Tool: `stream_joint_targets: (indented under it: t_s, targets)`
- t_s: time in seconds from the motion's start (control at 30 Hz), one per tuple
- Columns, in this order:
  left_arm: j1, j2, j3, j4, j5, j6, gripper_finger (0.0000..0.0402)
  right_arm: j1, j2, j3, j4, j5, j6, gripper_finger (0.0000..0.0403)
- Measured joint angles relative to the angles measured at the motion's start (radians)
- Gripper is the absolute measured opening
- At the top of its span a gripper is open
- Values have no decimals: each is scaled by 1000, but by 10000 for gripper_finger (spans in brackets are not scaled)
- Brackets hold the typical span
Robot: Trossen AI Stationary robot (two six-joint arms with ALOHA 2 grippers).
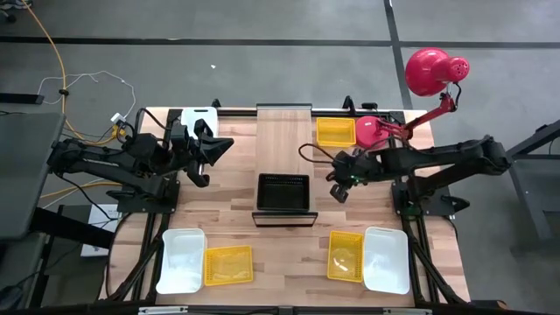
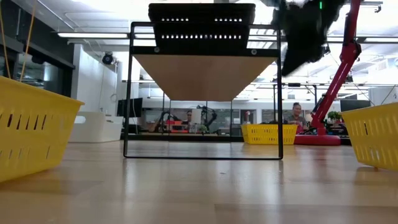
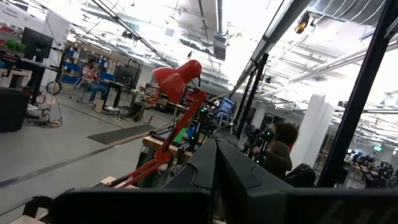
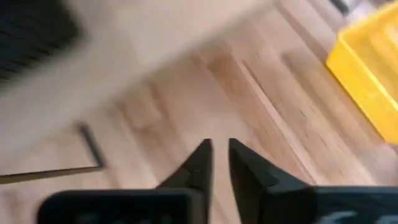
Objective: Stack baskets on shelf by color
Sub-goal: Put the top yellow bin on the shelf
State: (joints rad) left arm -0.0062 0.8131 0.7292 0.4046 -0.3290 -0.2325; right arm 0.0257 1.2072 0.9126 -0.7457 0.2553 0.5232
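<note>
The shelf (image 1: 283, 144) is a long wood board on a dark frame in the middle of the table. A black basket (image 1: 283, 192) sits on its near end, also seen from below in the low view (image 2: 202, 25). Yellow baskets lie at the far right (image 1: 335, 132), near left (image 1: 227, 265) and near right (image 1: 346, 255). White baskets lie at the far left (image 1: 198, 117), near left (image 1: 182, 260) and near right (image 1: 386, 259). My right gripper (image 1: 337, 190) hangs just right of the black basket, pointing down, its fingertips (image 4: 219, 146) slightly apart and holding nothing. My left gripper (image 1: 220, 145) waits shut left of the shelf.
A red desk lamp (image 1: 433, 70) stands at the far right corner, its round base (image 1: 368, 132) beside the far yellow basket. Bare tabletop (image 1: 283, 262) lies between the near baskets. People sit in the room beyond the table.
</note>
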Motion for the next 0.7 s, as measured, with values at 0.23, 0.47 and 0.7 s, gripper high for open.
stream_joint_targets:
  t_s: [0.23,0.47,0.7]
  targets:
    - [0,0,0,3,-35,0,0,-145,8,-125,158,41,-90,184]
    - [0,0,0,3,-70,0,0,-306,104,-127,189,104,-246,257]
    - [0,0,0,3,-71,-3,0,-404,273,-52,149,115,-363,259]
